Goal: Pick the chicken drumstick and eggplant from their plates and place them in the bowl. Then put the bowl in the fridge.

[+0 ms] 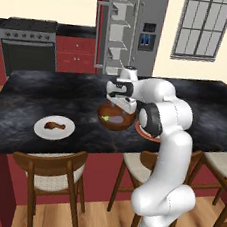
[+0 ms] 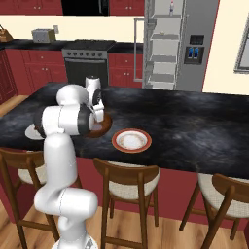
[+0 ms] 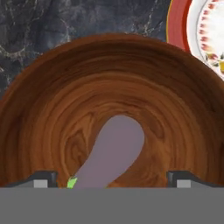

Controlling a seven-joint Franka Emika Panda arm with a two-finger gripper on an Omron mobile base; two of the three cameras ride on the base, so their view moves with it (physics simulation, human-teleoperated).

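the claw (image 3: pixel 112 181) hung right above the bowl (image 3: pixel 52 87), fingers spread wide and gripping nothing. eggplant (image 3: pixel 114 151) lay loose inside the bowl.

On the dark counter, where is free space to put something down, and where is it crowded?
Free: the wide stretch right of the red-rimmed plate, and the strip between the white plate and the bowl. Crowded: around the bowl, where the eggplant lies inside, the gripper hangs above, and the red-rimmed plate sits close beside.
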